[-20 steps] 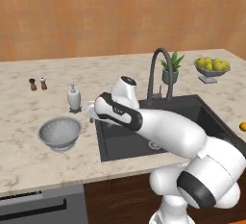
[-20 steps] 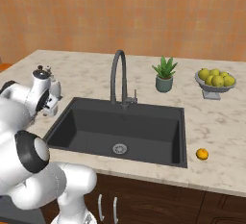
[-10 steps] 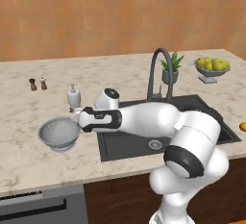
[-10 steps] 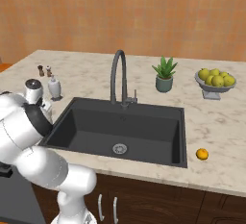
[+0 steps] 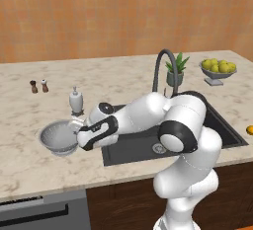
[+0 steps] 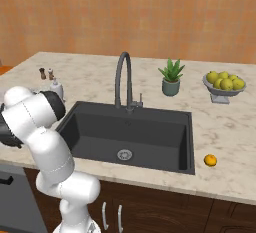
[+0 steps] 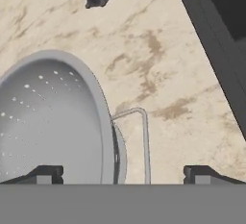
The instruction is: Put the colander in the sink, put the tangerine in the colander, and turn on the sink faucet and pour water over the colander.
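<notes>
The colander (image 5: 57, 137) rests on the counter left of the sink (image 5: 143, 147). It is a silver pierced bowl (image 7: 48, 117) with a wire side handle (image 7: 139, 136). My gripper (image 5: 80, 136) is low at its right rim. In the hand view the gripper (image 7: 124, 175) is open, its fingertips (image 7: 45, 174) wide apart on either side of the rim and handle. The tangerine (image 6: 210, 160) lies on the counter right of the sink (image 6: 150, 127), also at the edge (image 5: 250, 130) of the left base view. The dark gooseneck faucet (image 6: 122, 79) stands behind the basin.
A white soap dispenser (image 5: 75, 100) stands just behind the colander, with two small shakers (image 5: 38, 86) further back. A potted plant (image 6: 171, 77) and a footed bowl of lemons (image 6: 223, 83) sit at the back right. The sink's edge (image 7: 216, 40) runs close to the hand.
The arm has swung left from over the sink's left edge and dropped toward the counter. The hand now sits at the colander's right rim. The colander has not moved.
</notes>
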